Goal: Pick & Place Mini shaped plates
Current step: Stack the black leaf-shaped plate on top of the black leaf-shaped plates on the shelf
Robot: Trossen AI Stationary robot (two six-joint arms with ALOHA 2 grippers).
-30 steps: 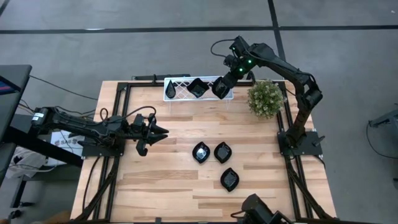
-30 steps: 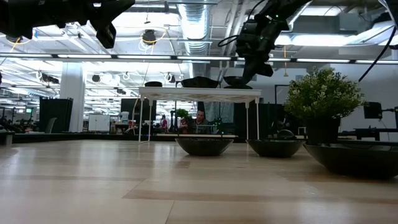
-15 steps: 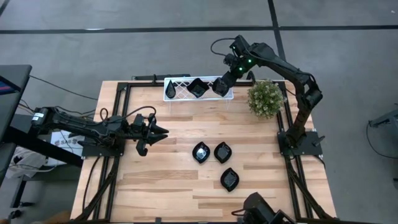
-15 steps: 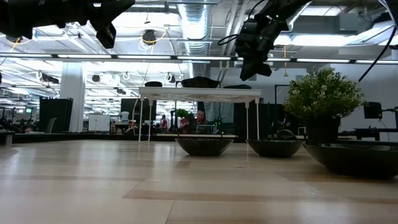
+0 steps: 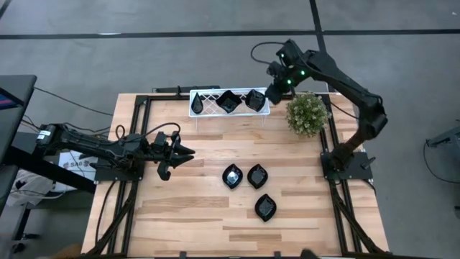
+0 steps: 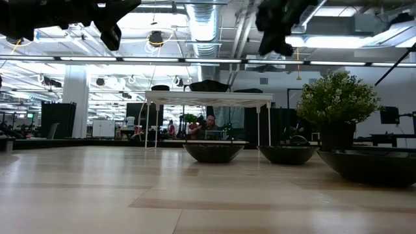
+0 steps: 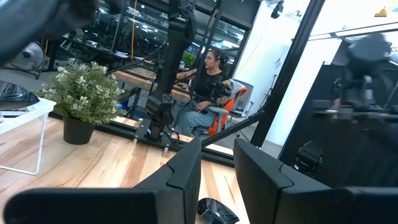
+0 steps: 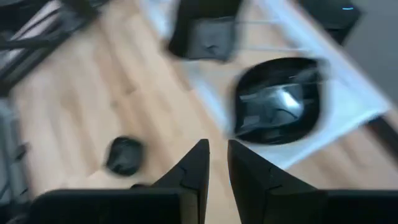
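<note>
Butcher-block planks are covering the table (image 5: 201, 216), which is sitting on a grey floor crossed by dark lines. Starting at nine o'clock, the left arm is lying low along the table's edge, its left gripper (image 5: 188, 152) pointing toward three o'clock over bare wood with its fingers (image 7: 186, 177) standing narrowly apart and holding nothing. Moving toward twelve o'clock, the white wire rack (image 5: 208, 105) is carrying three mini shaped plates: a narrow teardrop plate (image 5: 197, 106) at its left end, a wavy-edged square plate (image 5: 228, 101) in the middle, and a leaf-shaped plate (image 5: 255, 99) at its right end. Down near the centre, three leaf-shaped plates are resting on the wood: one leaf plate (image 5: 232, 175) just beside a second leaf plate (image 5: 257, 175), and a third leaf plate (image 5: 265, 207) toward five o'clock of them. At one o'clock, the right gripper (image 5: 274, 92) is hanging just off the rack's right end, near the right-hand leaf-shaped plate but apart from it; its fingers (image 8: 193, 171) are showing a slim gap, seemingly empty, though that view is blurred. Beside it, the small green potted plant (image 5: 307, 114) is standing on the table's far right corner.
</note>
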